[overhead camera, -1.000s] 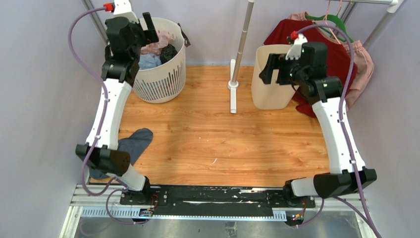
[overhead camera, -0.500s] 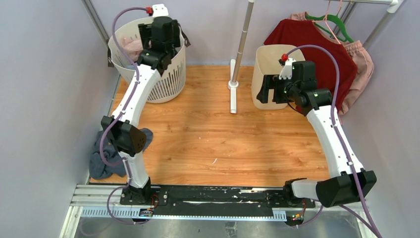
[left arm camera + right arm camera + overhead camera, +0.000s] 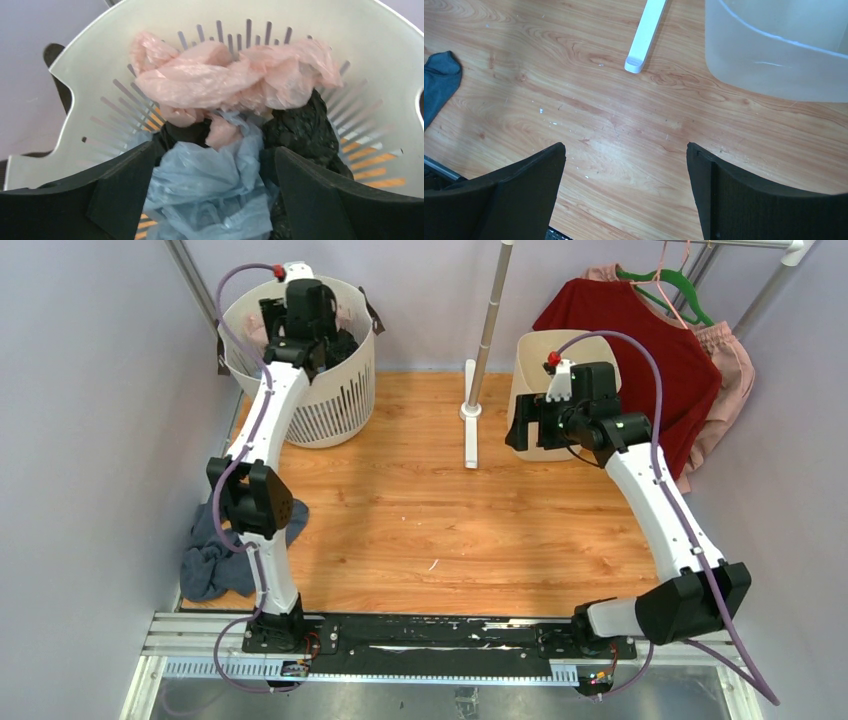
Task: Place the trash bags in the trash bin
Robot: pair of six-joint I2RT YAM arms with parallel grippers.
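**Pink bag lying in the slotted basket, both pincers spread**

Pale wood planks are covering the bench, with lavender walls closing it in on the left, right and far sides.

At the near left edge a blue-grey cloth [image 3: 212, 562] is lying crumpled on the wood. Farther back, in the far left corner, a round white basket [image 3: 335, 405] with vertical slots is standing upright. The left pincer [image 3: 212, 150] is hanging over the basket's mouth with its fingers spread wide and nothing between them. In the left wrist view, the pale-pink trash bag [image 3: 225, 75] is lying bunched on top of the basket's contents, toward the far wall. A crinkled blue bag [image 3: 210, 200] is sitting below it and a black bag [image 3: 305, 130] is sitting at the right.

Near the middle, a white pole [image 3: 488, 325] is rising from a flat white foot [image 3: 471, 440] resting on the wood.

Right of the pole, the cream trash bin [image 3: 527, 348] is standing upright at the far side, well apart from the basket. The right pincer [image 3: 525, 425] is hovering at the bin's near-left side, fingers spread, gripping nothing. In its wrist view only bare planks are showing between the fingers, with the bin's wall at the upper right.

Behind the bin, a red garment [image 3: 640, 325] and a pink garment [image 3: 735, 365] are hanging on the right.
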